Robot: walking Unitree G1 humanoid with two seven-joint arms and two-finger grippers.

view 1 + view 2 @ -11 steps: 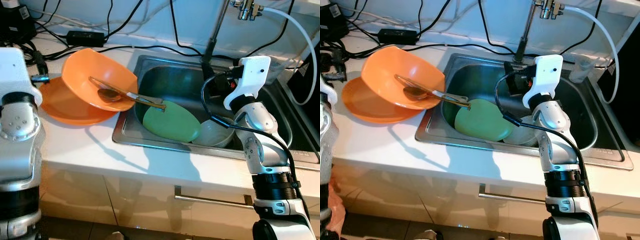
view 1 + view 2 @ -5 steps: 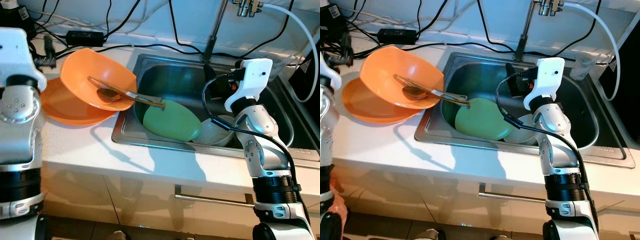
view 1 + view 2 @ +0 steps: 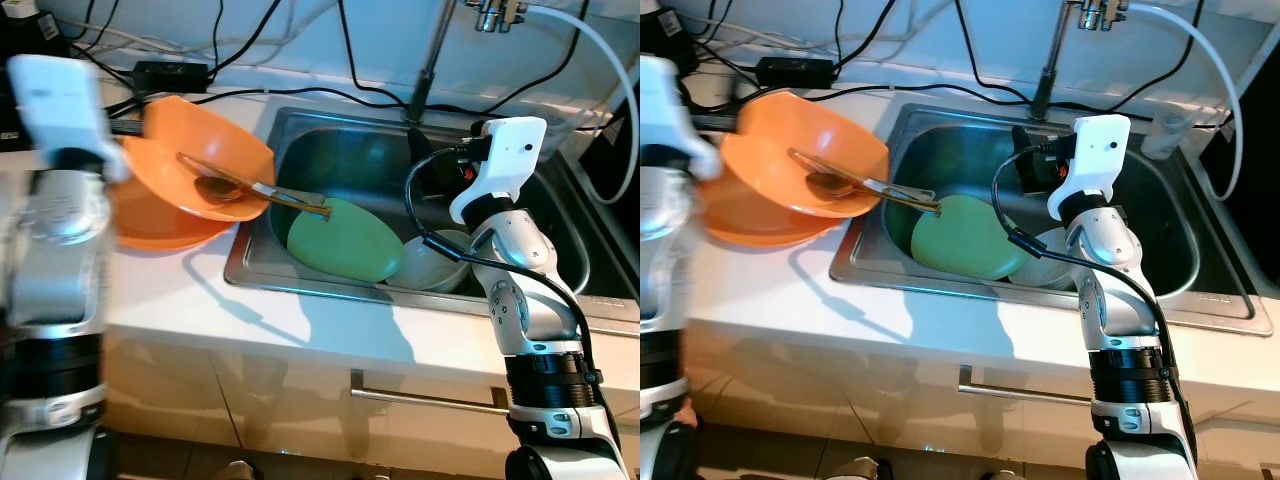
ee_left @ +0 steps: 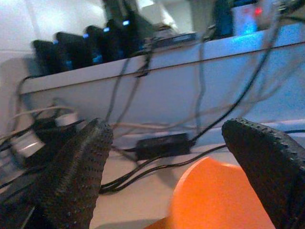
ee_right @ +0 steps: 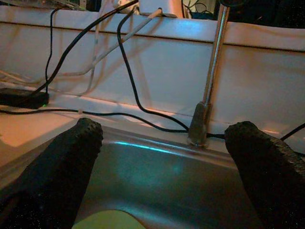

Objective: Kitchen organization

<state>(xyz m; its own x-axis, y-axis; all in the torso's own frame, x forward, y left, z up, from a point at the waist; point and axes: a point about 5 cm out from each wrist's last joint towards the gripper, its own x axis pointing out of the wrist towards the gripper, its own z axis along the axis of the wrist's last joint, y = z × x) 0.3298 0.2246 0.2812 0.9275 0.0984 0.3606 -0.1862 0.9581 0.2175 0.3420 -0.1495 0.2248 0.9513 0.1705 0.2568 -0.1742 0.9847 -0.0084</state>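
An orange bowl [image 3: 200, 160] leans tilted on an orange plate [image 3: 160, 228] on the white counter, left of the sink [image 3: 330, 150]. A metal spoon [image 3: 225, 187] lies in the bowl, its handle reaching out over the sink edge. In the sink a green plate [image 3: 345, 240] rests against a white bowl [image 3: 435, 268]. My left gripper [image 3: 128, 128] is blurred and sits at the bowl's far left rim; in the left wrist view it [image 4: 167, 129] is open, with the bowl [image 4: 214, 195] just below its fingers. My right gripper [image 5: 162, 131] hangs open and empty over the sink's back part.
The faucet [image 3: 432, 60] rises behind the sink, with a white hose [image 3: 610, 80] curving down at the right. Black cables and a power adapter [image 3: 170, 72] lie along the back wall. A cabinet handle [image 3: 420, 398] runs below the counter's front edge.
My left arm has swung to the right, toward the orange bowl, and is blurred by the motion. The right arm and the dishes have stayed put.
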